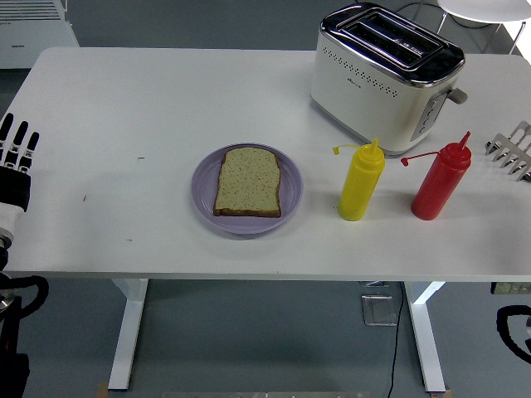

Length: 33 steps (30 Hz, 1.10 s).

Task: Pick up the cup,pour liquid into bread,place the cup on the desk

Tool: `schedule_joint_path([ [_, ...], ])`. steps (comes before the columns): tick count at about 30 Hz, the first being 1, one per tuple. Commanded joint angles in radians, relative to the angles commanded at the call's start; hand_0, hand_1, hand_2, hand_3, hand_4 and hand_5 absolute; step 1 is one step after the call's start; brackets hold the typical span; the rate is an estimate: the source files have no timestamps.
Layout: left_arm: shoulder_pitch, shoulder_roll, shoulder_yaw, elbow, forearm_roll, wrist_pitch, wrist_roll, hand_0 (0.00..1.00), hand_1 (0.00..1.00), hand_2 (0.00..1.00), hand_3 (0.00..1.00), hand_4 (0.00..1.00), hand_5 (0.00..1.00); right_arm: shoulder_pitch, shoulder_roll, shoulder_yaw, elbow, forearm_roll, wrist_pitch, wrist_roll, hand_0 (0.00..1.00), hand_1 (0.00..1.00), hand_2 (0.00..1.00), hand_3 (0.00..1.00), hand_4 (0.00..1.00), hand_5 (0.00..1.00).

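A slice of bread [248,181] lies on a purple plate [204,207] in the middle of the table. A yellow squeeze bottle [362,182] stands upright to the plate's right, and a red squeeze bottle [440,181] stands upright further right. No cup shows in the frame. My left hand [17,157] rests at the table's left edge with its fingers straight and nothing in it. My right hand is out of the picture; only a dark part of that arm [516,328] shows below the table at the right edge.
A white and chrome toaster [384,75] stands at the back right. A metal rack [512,151] pokes in at the right edge. The white table [149,99] has its near edge low in the picture.
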Motion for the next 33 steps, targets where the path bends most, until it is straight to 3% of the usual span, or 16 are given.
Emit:
schedule_joint_path([
  [6, -0.001, -0.001, -0.002, 0.0, 0.0, -0.001, 0.0, 0.81, 0.742, 0.729, 0.719, 0.514, 0.998, 0.017, 0.004, 0.023, -0.033, 0.031, 0.072, -0.055, 0.811, 0.723, 0.756, 0.752, 0.543, 0.35],
  [10, -0.002, -0.001, -0.003, -0.001, 0.0, -0.001, 0.0, 0.81, 0.743, 0.729, 0.719, 0.514, 0.998, 0.025, 0.007, 0.031, -0.048, 0.032, 0.093, -0.07, 0.811, 0.722, 0.757, 0.754, 0.547, 0.358],
  [33, -0.003, -0.002, -0.005, -0.001, 0.005, -0.004, 0.002, 0.811, 0.743, 0.729, 0.72, 0.513, 0.998, 0.033, 0.01, 0.035, -0.072, 0.037, 0.098, -0.083, 0.81, 0.724, 0.76, 0.759, 0.561, 0.384],
])
